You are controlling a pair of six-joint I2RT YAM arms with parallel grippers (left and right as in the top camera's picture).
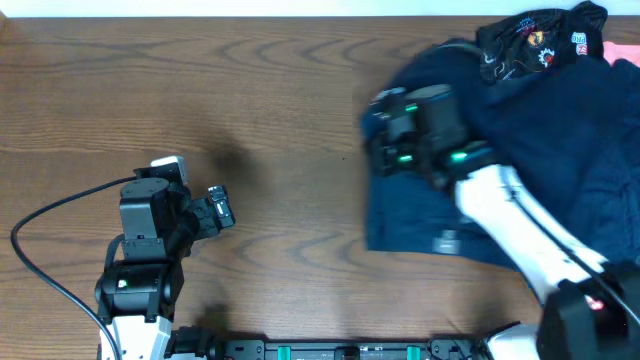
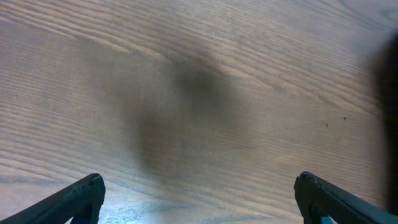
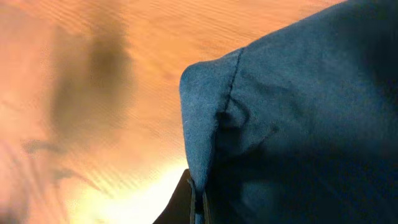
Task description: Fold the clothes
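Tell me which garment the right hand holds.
The dark navy garment, pinched at its seamed edge by the right hand; the black printed garment and the pink garment lie farther back.

The clothes (image 1: 575, 150) lie on the right side of the table (image 1: 250, 90), with a patched garment (image 1: 530, 40) on their far edge. The right gripper (image 1: 382, 125) is at the heap's left edge, apparently on a corner. The left gripper (image 1: 222, 207) is well apart, at the front left.

Readable text: none in any view.
Black crumpled garment (image 1: 535, 40), overhead view: carries colourful printed patches (image 1: 541, 55) in white and red, their lettering too small and blurred to make out.
Wrist views: nothing legible.
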